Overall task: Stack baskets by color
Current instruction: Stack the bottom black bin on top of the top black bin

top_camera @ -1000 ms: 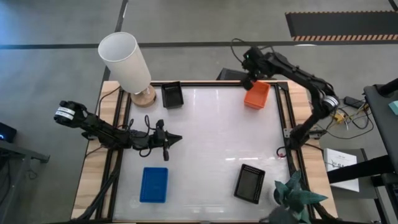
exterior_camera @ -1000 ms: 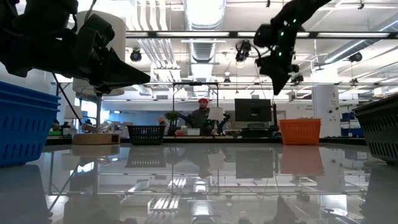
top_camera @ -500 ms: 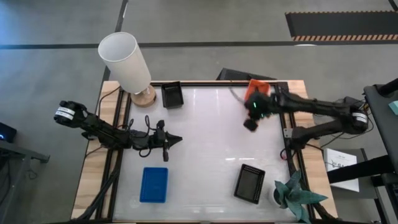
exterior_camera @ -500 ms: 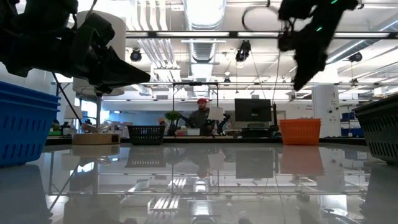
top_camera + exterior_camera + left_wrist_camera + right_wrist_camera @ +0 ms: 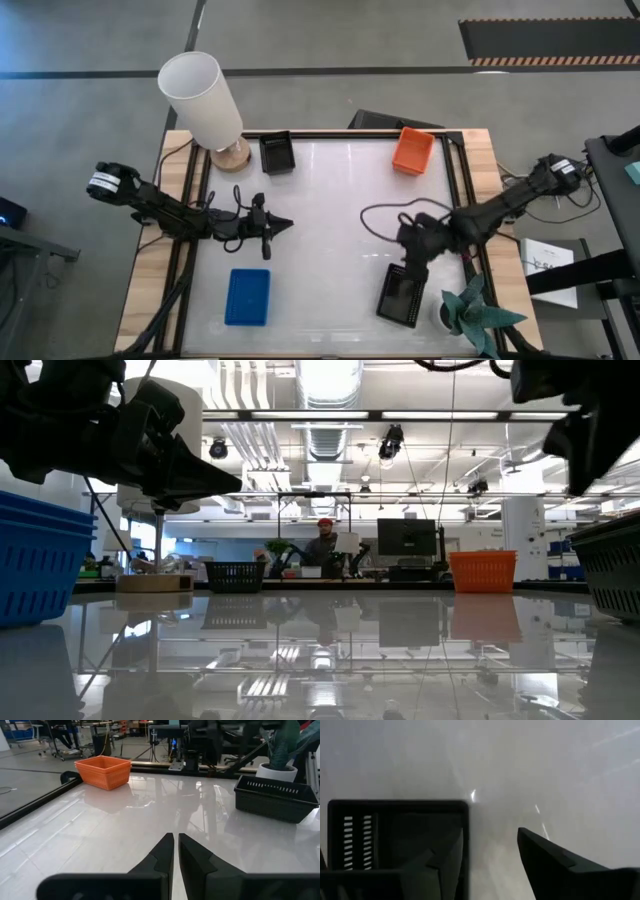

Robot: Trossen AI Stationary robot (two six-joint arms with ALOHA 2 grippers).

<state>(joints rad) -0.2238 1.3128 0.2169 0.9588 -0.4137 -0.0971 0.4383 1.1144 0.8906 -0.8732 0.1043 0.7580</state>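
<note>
You are looking down on a glossy white tabletop framed by black rails and pale wooden edges. Your right gripper hangs low over the near right part of the surface, right at the far rim of a black basket, a shallow rectangular plastic tray with perforated mesh walls. In the right wrist view its two dark, wedge-shaped fingers stand spread apart, one over the basket's open interior and one outside its wall, holding nothing. Your left gripper waits above the left middle of the tabletop, its slim black fingers pressed together into a point, empty. An orange basket of the same meshed shape sits at the far right corner. A second black basket sits at the far left, just beside the round wooden base of a lamp with a tall, smooth white cylindrical shade. A blue basket lies at the near left, well apart from the others. A green plant with pointed leaves stands at the near right corner, just beside the black basket there. Loose black cable curls across the surface by the right arm.
</note>
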